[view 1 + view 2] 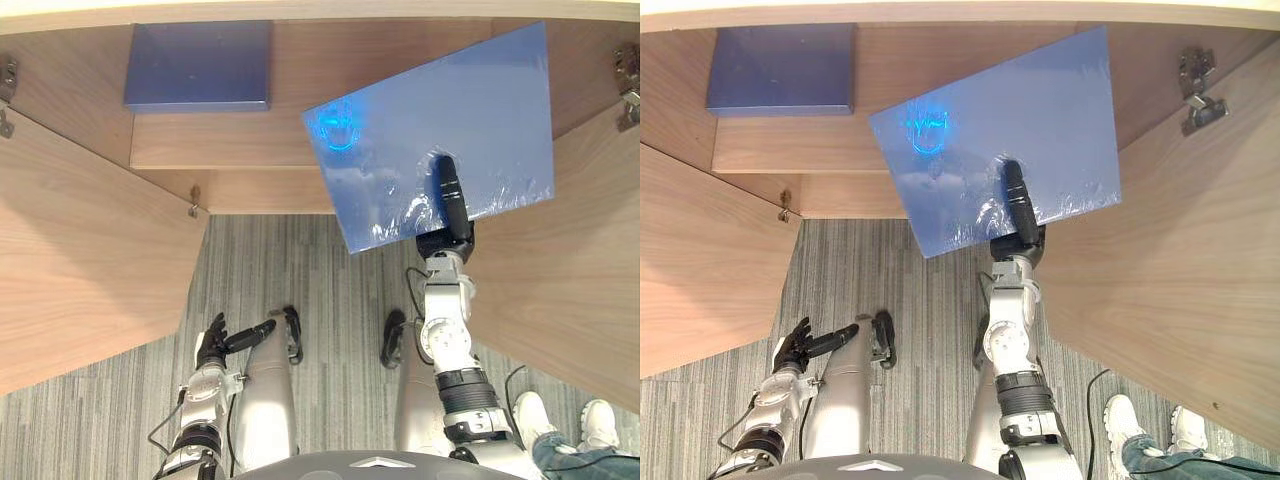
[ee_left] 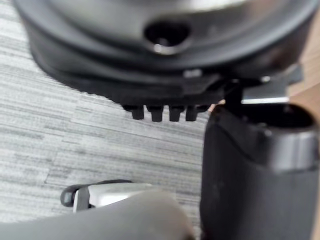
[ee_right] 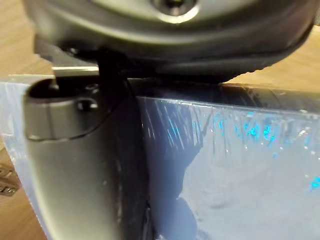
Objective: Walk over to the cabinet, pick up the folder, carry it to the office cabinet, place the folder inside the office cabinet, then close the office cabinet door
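Cabinet (image 1: 290, 45): open, doors (image 1: 90, 260) swung wide over the carpet (image 1: 320, 270).
Shelf (image 1: 230, 140): bare wood between the blue box (image 1: 198, 65), at its back left corner, and the folder.
Folder (image 1: 420, 130): tilted over the shelf's right side, near corner past its front edge.
Right hand (image 1: 447, 195): pinching the folder's near edge, thumb on top.
Left hand (image 1: 213, 340): low over the carpet, fingers relaxed.

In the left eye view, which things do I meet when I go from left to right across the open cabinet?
left door → flat blue box → folder → right door
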